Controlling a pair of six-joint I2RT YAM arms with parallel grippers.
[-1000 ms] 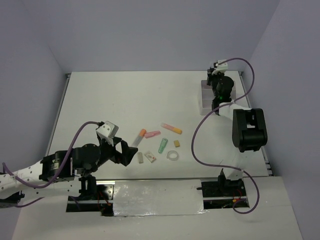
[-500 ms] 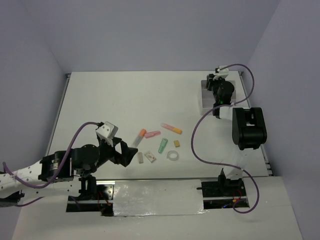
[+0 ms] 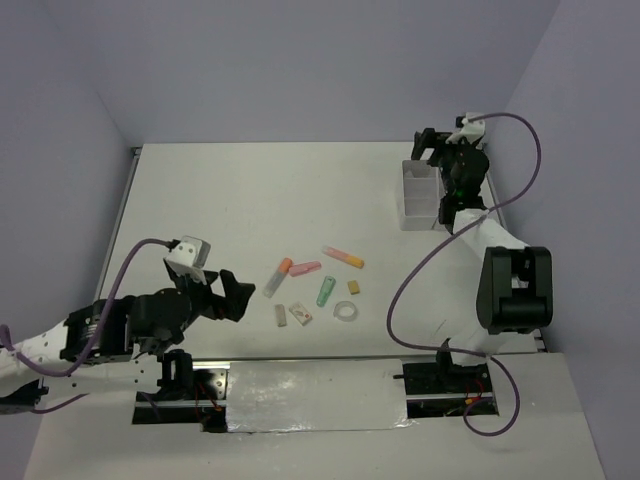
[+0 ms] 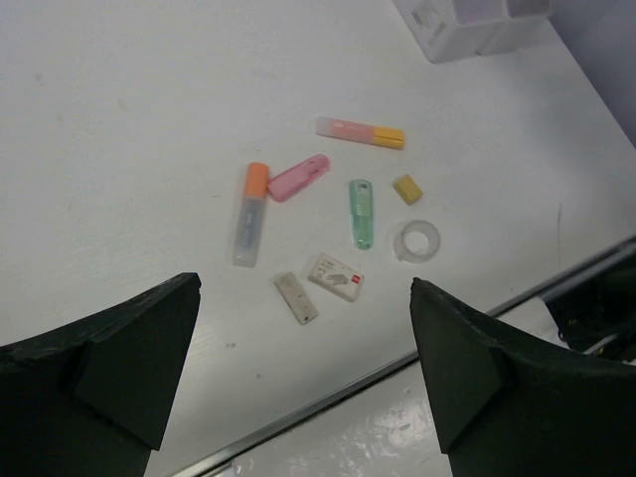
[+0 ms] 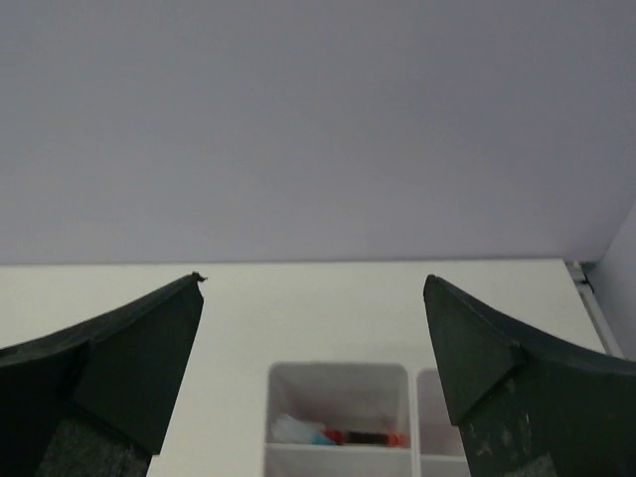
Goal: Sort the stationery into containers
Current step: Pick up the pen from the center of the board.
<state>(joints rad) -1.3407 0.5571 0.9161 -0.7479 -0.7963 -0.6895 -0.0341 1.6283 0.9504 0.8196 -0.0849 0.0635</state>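
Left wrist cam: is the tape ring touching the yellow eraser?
No, the tape ring lies apart from the yellow eraser, with a visible gap between them.

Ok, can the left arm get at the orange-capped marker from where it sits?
Probably yes. The left gripper is open, and nothing lies between it and the orange-capped marker. The pink marker lies close by the cap end, so a grip on the clear barrel looks safer.

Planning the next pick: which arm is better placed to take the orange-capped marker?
Left, probably. The left gripper is open and low, with the orange-capped marker just ahead of it. The right gripper, also open, is far off above the trays at the back right.
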